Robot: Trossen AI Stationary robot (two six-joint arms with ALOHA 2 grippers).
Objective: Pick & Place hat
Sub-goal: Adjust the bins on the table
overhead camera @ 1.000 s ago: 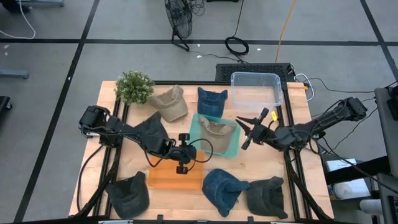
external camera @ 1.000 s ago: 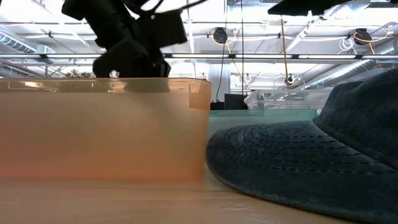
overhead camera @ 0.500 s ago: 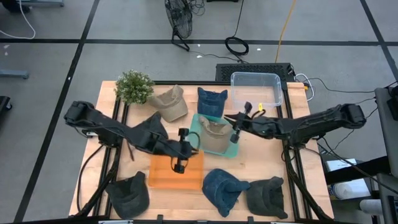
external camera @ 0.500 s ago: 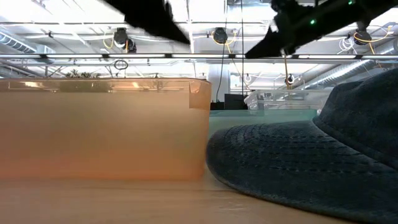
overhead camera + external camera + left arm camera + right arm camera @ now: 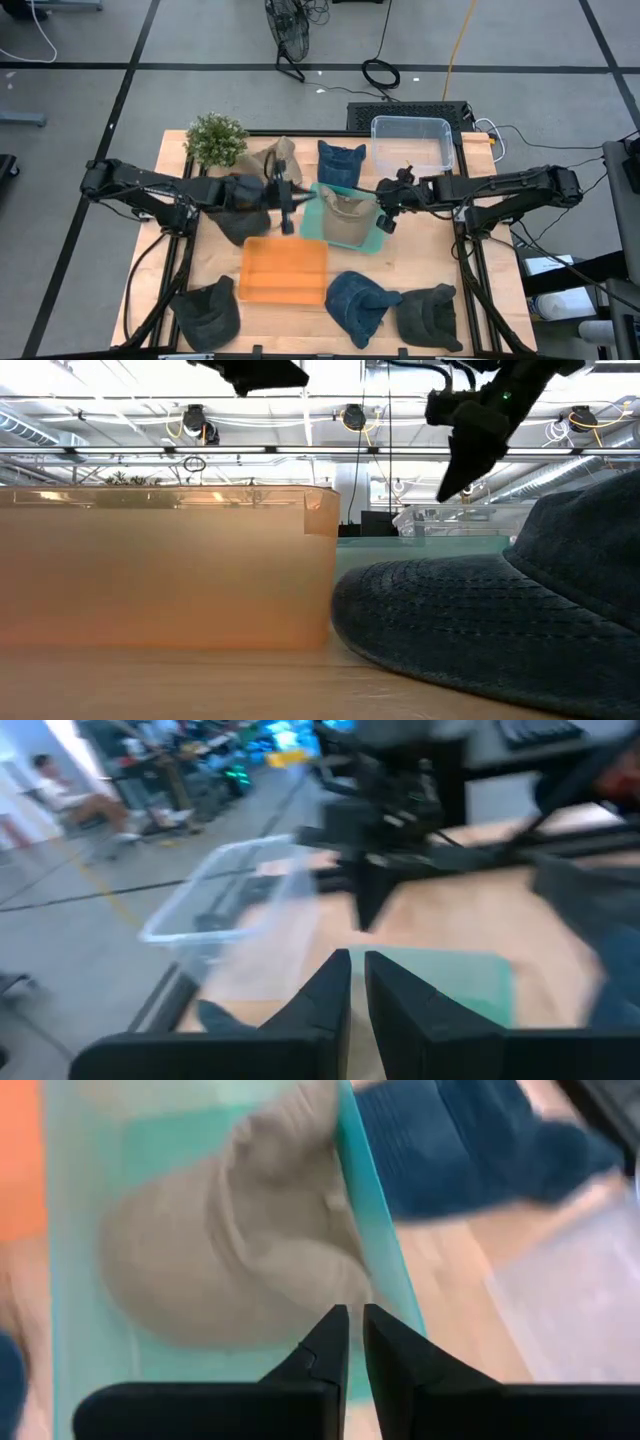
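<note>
A tan hat [image 5: 345, 212] lies in the teal bin [image 5: 318, 228] at mid-table, also showing in the right wrist view [image 5: 220, 1250]. My right gripper [image 5: 384, 220] hangs shut above the bin's right rim [image 5: 375, 1280], tipped downward, holding nothing. My left gripper [image 5: 286, 205] is shut and empty, raised above the table between a dark grey hat [image 5: 238, 215] and the teal bin, pointing almost level toward the right arm [image 5: 380, 810]. The orange bin [image 5: 283, 271] near the front shows nothing inside. Several other hats lie on the tabletop.
A clear bin [image 5: 410, 140] stands at the far right and a potted plant [image 5: 215, 140] at the far left. A tan cap [image 5: 276, 165] and a blue hat [image 5: 340, 160] lie at the far side. Dark and blue hats [image 5: 360, 300] lie along the near edge.
My left gripper has risen from over the orange bin and drawn back toward the far edge, tilting up to near level. My right gripper has come down over the teal bin's right rim and tipped downward, then kept still.
</note>
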